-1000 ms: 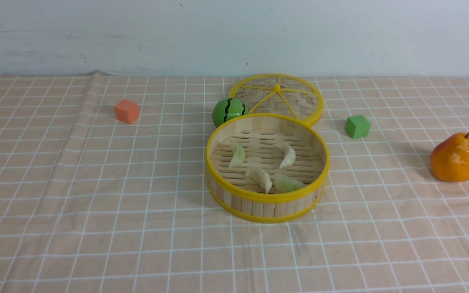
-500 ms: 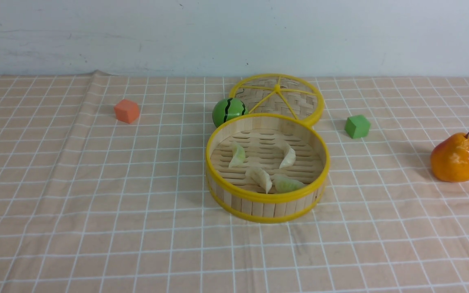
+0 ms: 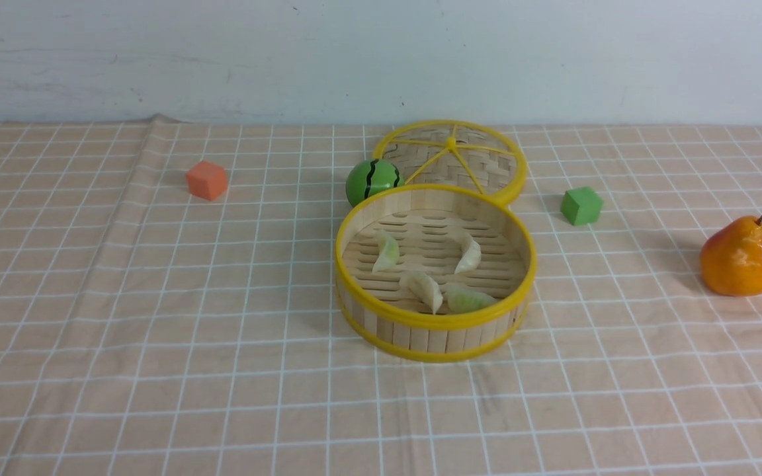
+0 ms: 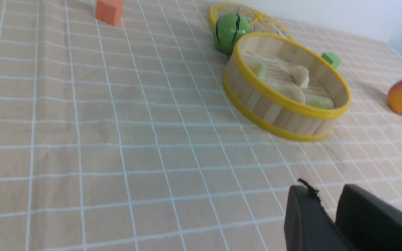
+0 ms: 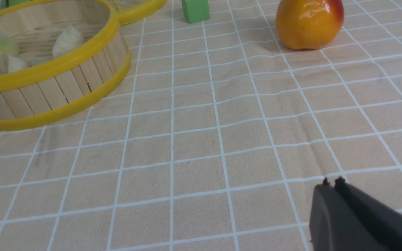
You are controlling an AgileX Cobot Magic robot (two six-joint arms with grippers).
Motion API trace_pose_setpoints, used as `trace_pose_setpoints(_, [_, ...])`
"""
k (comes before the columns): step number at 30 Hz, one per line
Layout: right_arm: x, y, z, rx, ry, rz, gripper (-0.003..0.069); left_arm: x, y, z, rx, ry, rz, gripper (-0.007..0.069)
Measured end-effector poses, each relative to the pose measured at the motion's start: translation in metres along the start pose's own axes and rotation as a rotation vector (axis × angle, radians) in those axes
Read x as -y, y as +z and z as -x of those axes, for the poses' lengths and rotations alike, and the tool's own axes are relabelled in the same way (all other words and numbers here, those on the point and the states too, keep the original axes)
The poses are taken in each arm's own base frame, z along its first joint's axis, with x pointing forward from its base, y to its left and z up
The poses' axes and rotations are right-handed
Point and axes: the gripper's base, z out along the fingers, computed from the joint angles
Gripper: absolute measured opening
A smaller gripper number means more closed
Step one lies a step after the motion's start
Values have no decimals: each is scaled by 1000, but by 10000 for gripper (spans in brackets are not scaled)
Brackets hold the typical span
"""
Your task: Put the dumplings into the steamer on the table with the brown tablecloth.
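Dumplings (image 3: pixel 422 289) lie in the steamer (image 3: pixel 435 320), well apart from both grippers' jaws.

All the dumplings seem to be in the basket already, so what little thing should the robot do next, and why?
Probably nothing more than holding both arms back from the steamer: all four visible dumplings lie on its slatted floor, and neither end effector shows in the front view. The woven disc lies behind it, but the task doesn't mention covering.

Both wrists share steamer (image 4: pixel 284 101)
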Motion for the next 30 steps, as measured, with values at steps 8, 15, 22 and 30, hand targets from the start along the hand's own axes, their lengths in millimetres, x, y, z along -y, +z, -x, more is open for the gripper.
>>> trace_pose_setpoints(8, [0, 0, 0, 0, 0, 0, 15, -23, 36, -34, 276, -126, 163, -13])
trace_pose_setpoints(15, [0, 0, 0, 0, 0, 0, 22, -43, 43, -59, 282, -63, 335, -14])
trace_pose_setpoints(22, [0, 0, 0, 0, 0, 0, 32, -50, 44, -77, 108, -76, 411, -14])
trace_pose_setpoints(30, [0, 0, 0, 0, 0, 0, 41, -51, 44, -79, 57, 29, 427, -14])
